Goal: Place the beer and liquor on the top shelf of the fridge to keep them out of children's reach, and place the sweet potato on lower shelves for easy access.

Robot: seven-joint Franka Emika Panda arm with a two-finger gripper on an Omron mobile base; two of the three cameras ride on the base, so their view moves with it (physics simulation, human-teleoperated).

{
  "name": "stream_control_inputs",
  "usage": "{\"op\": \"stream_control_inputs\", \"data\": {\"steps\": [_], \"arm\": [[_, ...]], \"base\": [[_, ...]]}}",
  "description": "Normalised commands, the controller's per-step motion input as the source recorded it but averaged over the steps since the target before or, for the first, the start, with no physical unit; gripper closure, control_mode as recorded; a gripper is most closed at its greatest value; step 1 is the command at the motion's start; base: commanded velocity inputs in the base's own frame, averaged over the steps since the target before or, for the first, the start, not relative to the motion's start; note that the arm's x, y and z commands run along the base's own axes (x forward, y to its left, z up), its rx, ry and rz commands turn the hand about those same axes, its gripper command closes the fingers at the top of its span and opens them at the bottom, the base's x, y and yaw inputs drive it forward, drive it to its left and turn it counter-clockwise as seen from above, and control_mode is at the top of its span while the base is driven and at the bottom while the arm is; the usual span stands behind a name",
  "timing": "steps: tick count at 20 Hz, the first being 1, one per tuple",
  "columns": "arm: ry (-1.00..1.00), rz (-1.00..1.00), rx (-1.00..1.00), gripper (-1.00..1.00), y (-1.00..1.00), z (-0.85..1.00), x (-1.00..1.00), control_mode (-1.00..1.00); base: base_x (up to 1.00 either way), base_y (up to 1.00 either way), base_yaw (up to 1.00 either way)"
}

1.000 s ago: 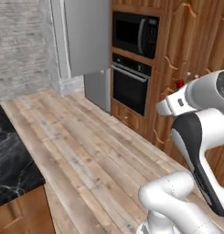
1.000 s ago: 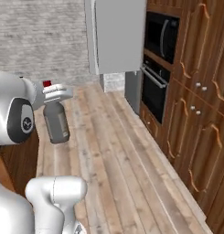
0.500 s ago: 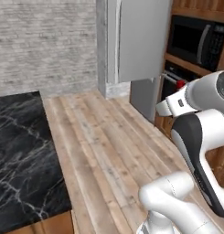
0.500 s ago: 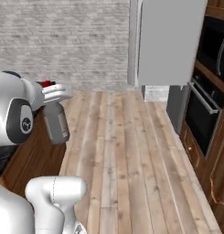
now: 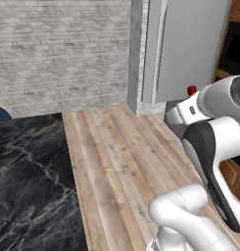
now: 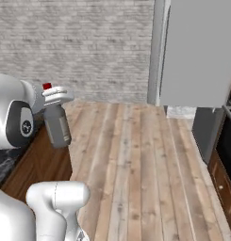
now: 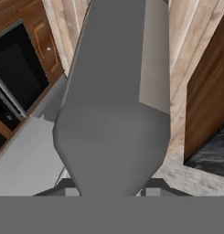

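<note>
Grey brick wall (image 5: 62, 49); pale wood plank floor (image 5: 121, 162); black marble desk (image 5: 28, 181); brown wood cabinets (image 7: 45, 36).

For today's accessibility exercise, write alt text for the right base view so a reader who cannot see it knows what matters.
The robot's white claw holds the liquor, a greyish red-capped bottle, by its neck, hanging upright above a wooden plank floor. Ahead stands the fridge, grey, beside a grey brick wall.
</note>
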Motion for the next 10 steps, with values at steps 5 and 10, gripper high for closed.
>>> {"op": "stream_control_inputs", "data": {"steps": [5,10], "arm": [[0.0,0.0,0.0,1.0,0.0,0.0,0.0,1.0],[0.0,0.0,0.0,1.0,0.0,0.0,0.0,1.0]], "base": [[1.0,0.0,0.12],[1.0,0.0,0.02]]}}
